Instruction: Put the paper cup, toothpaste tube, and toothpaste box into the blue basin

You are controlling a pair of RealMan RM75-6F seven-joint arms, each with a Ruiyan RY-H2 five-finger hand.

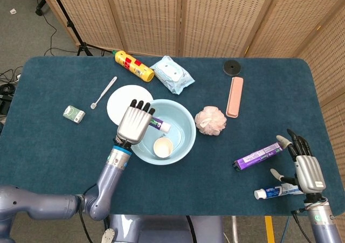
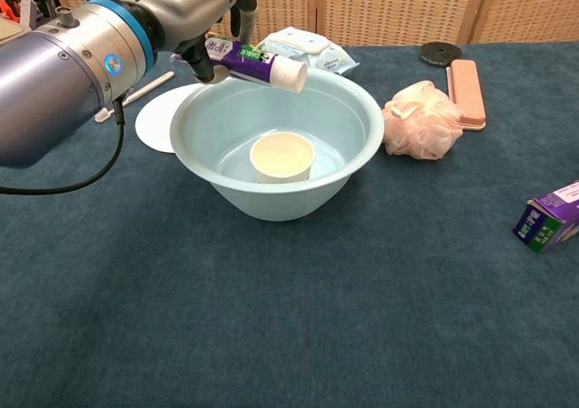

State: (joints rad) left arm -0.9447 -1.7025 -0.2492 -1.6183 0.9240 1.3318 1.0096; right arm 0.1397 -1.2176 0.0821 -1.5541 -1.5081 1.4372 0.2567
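The blue basin (image 1: pixel 183 140) (image 2: pixel 226 164) sits mid-table with the paper cup (image 1: pixel 163 146) (image 2: pixel 282 156) upright inside it. My left hand (image 1: pixel 133 124) (image 2: pixel 181 1) holds a purple toothpaste tube (image 1: pixel 159 125) (image 2: pixel 258 64) above the basin's left side, white cap pointing right. The purple toothpaste box (image 1: pixel 257 155) (image 2: pixel 550 216) lies at the right. My right hand (image 1: pixel 304 170) rests open near the front right corner, fingers spread, beside a second, white and blue toothpaste tube (image 1: pixel 274 191).
A white disc (image 1: pixel 121 97), toothbrush (image 1: pixel 103 92), small green packet (image 1: pixel 73 113), yellow bottle (image 1: pixel 133 65), wipes pack (image 1: pixel 171 74), pink loofah (image 1: pixel 211 120), pink case (image 1: pixel 235 96) and black disc (image 1: pixel 232 67) lie around the basin.
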